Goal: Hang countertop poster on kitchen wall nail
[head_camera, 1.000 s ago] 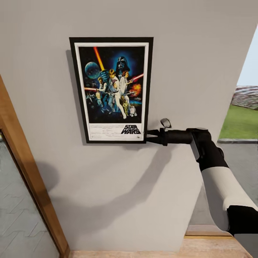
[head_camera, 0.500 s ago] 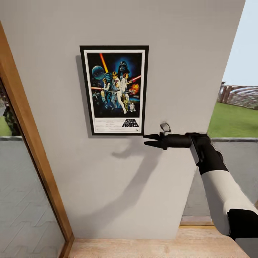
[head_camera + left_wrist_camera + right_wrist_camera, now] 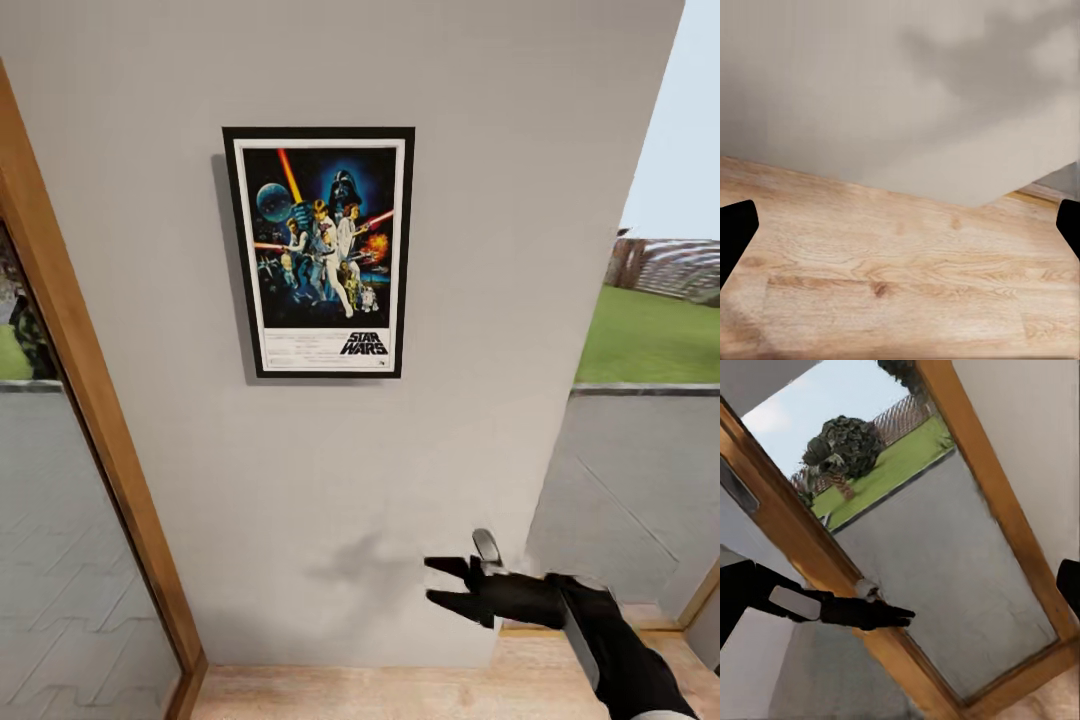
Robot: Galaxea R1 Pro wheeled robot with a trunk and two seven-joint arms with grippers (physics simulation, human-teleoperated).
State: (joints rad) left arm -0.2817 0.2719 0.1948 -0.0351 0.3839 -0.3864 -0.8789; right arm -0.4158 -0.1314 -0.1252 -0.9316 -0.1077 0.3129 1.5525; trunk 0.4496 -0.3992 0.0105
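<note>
Right end effector [image 3: 437,581] is hovering low beside the wall [image 3: 500,200], fingers parted and holding nothing, while the poster [image 3: 320,252] is hanging flat well above it.

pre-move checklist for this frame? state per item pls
1. Poster on the wall, upright: ok.
2. Poster free of any hand: ok.
3. Right hand open, holding nothing, low beside the wall: ok.
4. Left hand open, fingers apart above the wooden floor: ok.
5. Nail behind the poster engaged: cannot tell, it is hidden.
6. Poster level: ok by the head view.
</note>
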